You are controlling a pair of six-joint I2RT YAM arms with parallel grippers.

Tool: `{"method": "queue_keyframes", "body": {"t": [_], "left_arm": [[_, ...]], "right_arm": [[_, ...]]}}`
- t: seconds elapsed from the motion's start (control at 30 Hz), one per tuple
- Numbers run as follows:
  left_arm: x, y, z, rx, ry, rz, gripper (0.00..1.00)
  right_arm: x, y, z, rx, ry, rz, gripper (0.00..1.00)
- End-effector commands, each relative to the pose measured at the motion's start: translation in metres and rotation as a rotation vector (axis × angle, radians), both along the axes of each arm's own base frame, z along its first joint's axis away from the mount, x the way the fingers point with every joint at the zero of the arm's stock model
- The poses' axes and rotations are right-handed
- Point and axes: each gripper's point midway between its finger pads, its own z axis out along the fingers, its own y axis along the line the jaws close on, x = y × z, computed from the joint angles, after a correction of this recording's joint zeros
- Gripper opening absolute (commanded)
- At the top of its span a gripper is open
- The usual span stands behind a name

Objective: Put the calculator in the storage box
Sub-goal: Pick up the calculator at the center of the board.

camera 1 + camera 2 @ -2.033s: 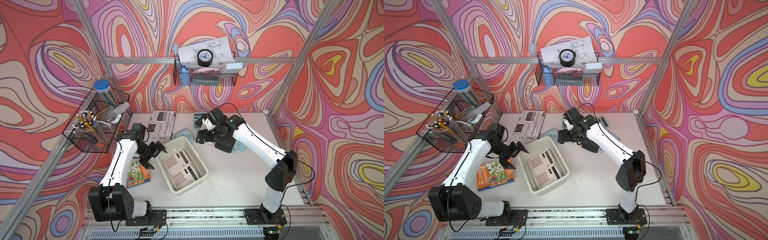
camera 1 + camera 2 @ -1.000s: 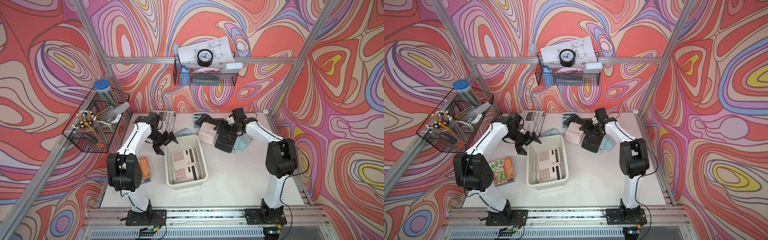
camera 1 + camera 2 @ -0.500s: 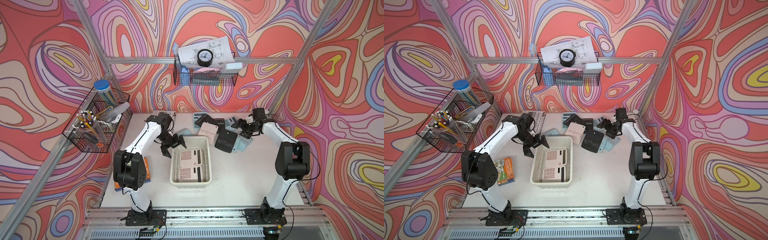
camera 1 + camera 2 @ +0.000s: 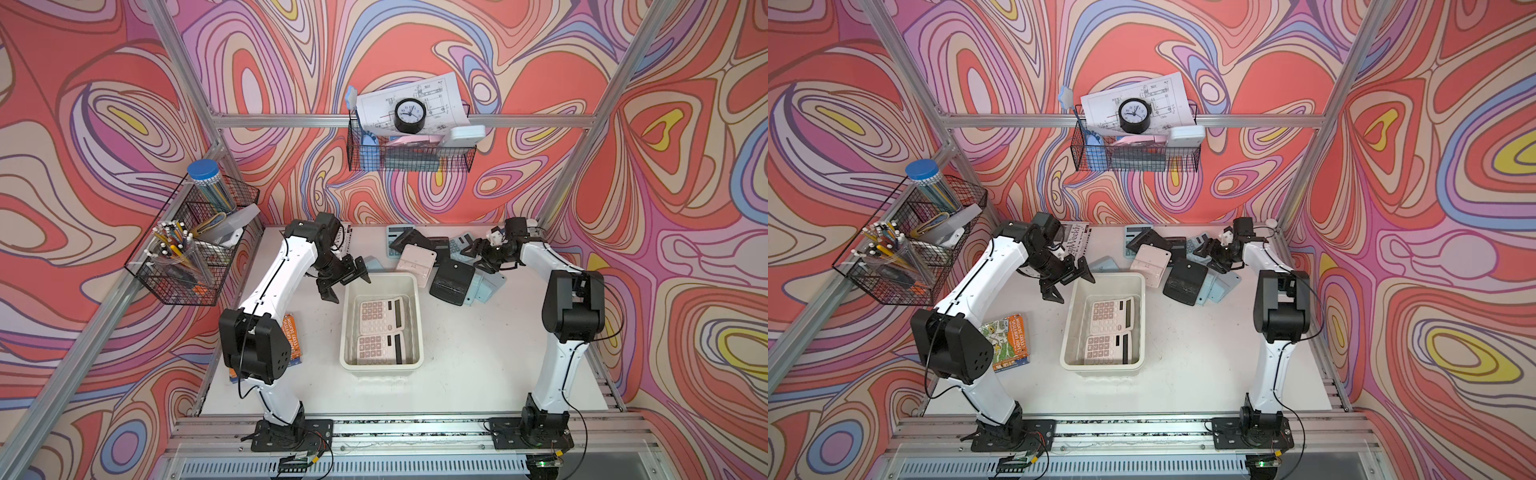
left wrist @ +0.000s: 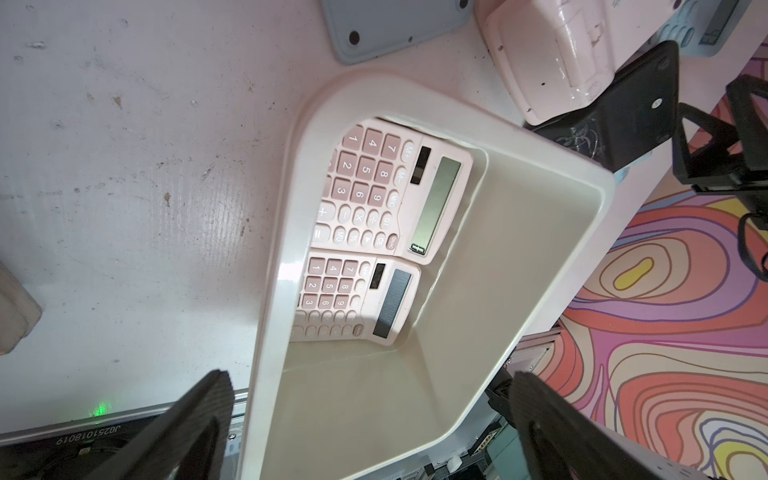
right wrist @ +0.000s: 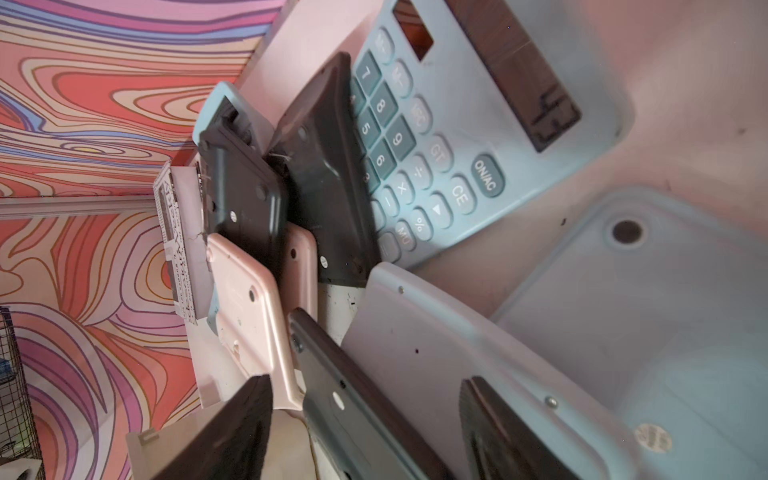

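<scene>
Table (image 5: 124,187), storage box (image 5: 511,257), calculator (image 5: 395,187) digits wrist-legible

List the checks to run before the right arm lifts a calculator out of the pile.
1. Room left in the cream-white rectangular plastic storage box beside the two pink calculators: ok.
2. Left tool open and empty: ok.
3. Right tool open, down over the pile: ok.
4. One calculator alone between its fingers: not ok; a black back and a pale-blue back both lie in the gap.
5. Target free of its neighbours: not ok, they overlap.
6. Fingers touching anything: cannot tell.
</scene>
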Motion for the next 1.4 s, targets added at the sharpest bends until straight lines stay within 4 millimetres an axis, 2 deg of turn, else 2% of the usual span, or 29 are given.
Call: {"method": "queue_keyframes", "body": {"t": [0.0, 0.27, 0.47, 0.73, 0.97, 1.13, 1.37], "left_arm": [[-0.004, 0.001, 0.003, -0.001, 0.016, 0.009, 0.99], [0.0, -0.001, 0.004, -0.014, 0.02, 0.005, 0.99], [0.005, -0.003, 0.004, -0.016, 0.03, -0.005, 0.98], [0.008, -0.005, -0.001, -0.017, 0.041, -0.011, 0.99], [0.008, -0.005, -0.004, -0.014, 0.046, -0.013, 0.98], [0.008, -0.004, -0.006, -0.008, 0.048, -0.014, 0.98], [0.009, -0.005, -0.007, -0.013, 0.043, -0.008, 0.99]], "right_arm": [[-0.009, 0.015, -0.006, 0.065, 0.011, 0.092, 0.72], [-0.051, 0.037, -0.007, 0.193, 0.042, 0.211, 0.61], [-0.072, 0.05, -0.009, 0.256, 0.073, 0.273, 0.56], [-0.085, 0.07, -0.021, 0.212, 0.124, 0.358, 0.56], [-0.075, 0.086, -0.031, 0.188, 0.142, 0.404, 0.58], [-0.08, 0.103, -0.058, 0.196, 0.231, 0.449, 0.59], [-0.097, 0.12, -0.052, 0.215, 0.246, 0.498, 0.59]]}}
